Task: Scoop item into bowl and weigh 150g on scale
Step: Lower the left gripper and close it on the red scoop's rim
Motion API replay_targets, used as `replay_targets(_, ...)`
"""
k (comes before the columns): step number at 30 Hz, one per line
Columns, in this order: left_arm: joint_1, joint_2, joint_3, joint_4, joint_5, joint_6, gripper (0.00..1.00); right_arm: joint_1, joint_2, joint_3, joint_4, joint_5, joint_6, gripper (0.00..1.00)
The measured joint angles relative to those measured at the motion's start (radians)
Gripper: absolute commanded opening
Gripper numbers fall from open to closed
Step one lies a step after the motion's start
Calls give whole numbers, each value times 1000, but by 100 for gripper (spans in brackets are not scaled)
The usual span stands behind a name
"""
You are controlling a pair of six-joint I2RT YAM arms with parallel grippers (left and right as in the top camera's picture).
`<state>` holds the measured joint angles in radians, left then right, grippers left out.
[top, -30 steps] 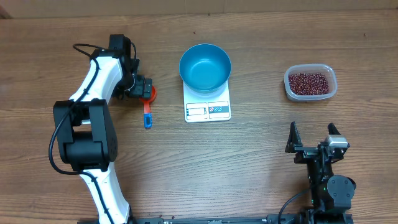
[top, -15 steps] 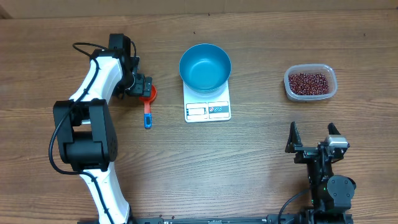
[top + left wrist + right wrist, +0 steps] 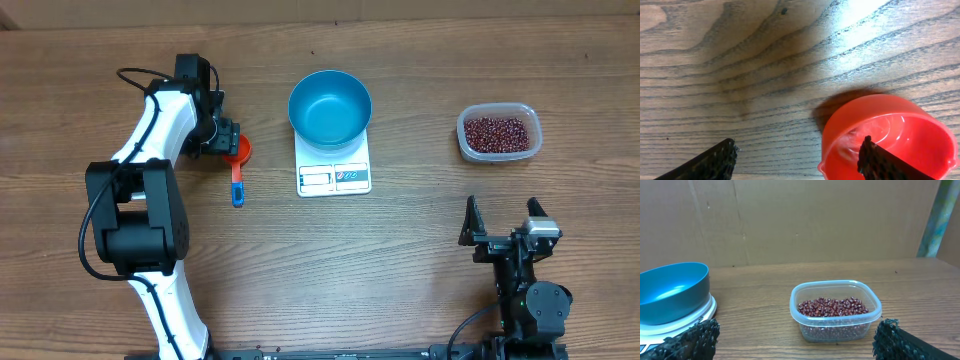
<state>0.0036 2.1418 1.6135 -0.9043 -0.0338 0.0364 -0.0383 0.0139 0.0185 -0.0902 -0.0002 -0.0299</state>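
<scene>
Our left arm is stretched far out from its base, white forearm running toward the far side, with the wrist bent over to the right and tipped down. The left gripper has its jaws well apart, and the wrist view just catches the black fingertips at the bottom edge. Our right arm sits folded up at its base. The right gripper is level, facing forward, jaws spread wide.

Robot lab bench, wood-grain table, cardboard backdrop
</scene>
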Motion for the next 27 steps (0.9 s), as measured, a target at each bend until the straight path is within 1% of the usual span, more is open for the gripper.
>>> replay_targets(1, 0, 0, 0, 0, 0, 1, 75, 0, 0, 0, 0, 1, 0, 100)
replay_targets(5, 0, 0, 0, 0, 0, 0, 76, 0, 0, 0, 0, 1, 0, 100)
replay_targets(7, 0, 0, 0, 0, 0, 0, 74, 0, 0, 0, 0, 1, 0, 100)
replay_targets(11, 0, 0, 0, 0, 0, 0, 66, 0, 0, 0, 1, 0, -1, 100)
replay_targets(14, 0, 0, 0, 1, 0, 0, 63, 0, 0, 0, 0, 1, 0, 100)
replay_targets(18, 0, 0, 0, 5, 6, 0, 62, 0, 0, 0, 1, 1, -1, 100)
replay_targets(22, 0, 0, 0, 7, 13, 0, 57, 0, 0, 0, 0, 1, 0, 100)
replay_targets(27, 0, 0, 0, 7, 15, 0, 55, 0, 0, 0, 0, 1, -1, 100)
